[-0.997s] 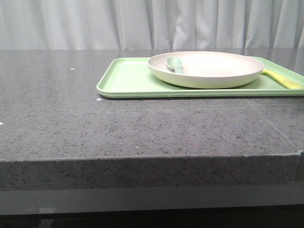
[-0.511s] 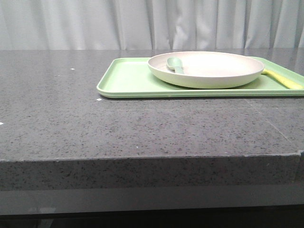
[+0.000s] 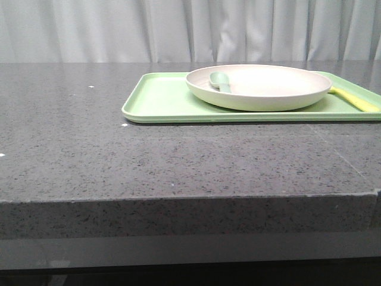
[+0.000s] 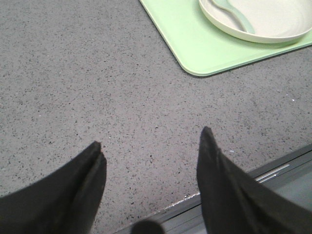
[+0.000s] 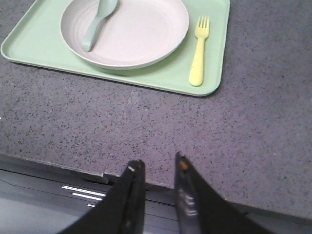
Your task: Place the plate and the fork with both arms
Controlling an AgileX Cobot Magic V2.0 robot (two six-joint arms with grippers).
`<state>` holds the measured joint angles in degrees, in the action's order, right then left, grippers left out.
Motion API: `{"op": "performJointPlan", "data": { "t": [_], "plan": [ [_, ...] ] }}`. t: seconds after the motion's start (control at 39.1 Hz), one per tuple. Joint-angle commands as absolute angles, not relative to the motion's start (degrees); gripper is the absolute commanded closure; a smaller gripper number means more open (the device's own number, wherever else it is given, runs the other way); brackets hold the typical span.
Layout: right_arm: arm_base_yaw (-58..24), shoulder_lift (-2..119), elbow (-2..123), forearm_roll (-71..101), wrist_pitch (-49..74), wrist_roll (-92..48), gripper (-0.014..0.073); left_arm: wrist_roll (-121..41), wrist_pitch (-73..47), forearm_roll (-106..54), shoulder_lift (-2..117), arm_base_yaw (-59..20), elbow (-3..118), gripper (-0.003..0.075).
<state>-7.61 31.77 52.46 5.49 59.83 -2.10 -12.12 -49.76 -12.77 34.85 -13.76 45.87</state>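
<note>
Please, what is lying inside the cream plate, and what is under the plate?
Inside the plate lies a pale green spoon, its bowl on the plate's floor and its handle resting against the rim. Under the plate is the light-green tray. The tray surface directly beneath the plate is covered and cannot be seen.

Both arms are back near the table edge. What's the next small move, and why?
Probably keep both arms back and finish closing the pincers, as the plate and fork are already on the tray. The fork lies free on the tray beside the plate, and the right pincer, only narrowly parted, hangs over the table edge holding nothing. The left pincer is open and also empty.
</note>
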Motion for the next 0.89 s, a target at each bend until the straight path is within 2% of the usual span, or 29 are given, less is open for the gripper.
{"op": "performJointPlan", "data": {
  "t": [0.0,0.1,0.23,0.46,0.59,0.87],
  "plan": [
    [-7.56,32.02,53.72,5.34,55.70,-1.47,0.0521,-11.67,-45.63,-13.25,35.24,-14.20,47.42,0.0325],
    [-7.56,32.02,53.72,5.40,55.70,-1.35,0.0603,-11.67,-45.63,-13.21,35.24,-14.20,47.42,0.0369],
    [-7.56,32.02,53.72,5.40,55.58,-1.35,0.0662,-8.97,-45.63,-12.13,35.24,-13.65,47.42,0.0439],
    [-7.56,32.02,53.72,5.51,54.21,-1.35,0.0663,-4.98,-45.63,-7.64,35.24,-12.38,47.42,0.0582],
    [-7.56,32.02,53.72,5.51,54.16,-1.35,0.0663,-4.98,-45.63,-7.64,35.24,-12.38,47.42,0.0734],
    [-7.56,32.02,53.72,5.51,54.16,-1.35,0.0663,-4.98,-45.59,-7.78,35.24,-12.38,47.42,0.0738]
  ]
}}
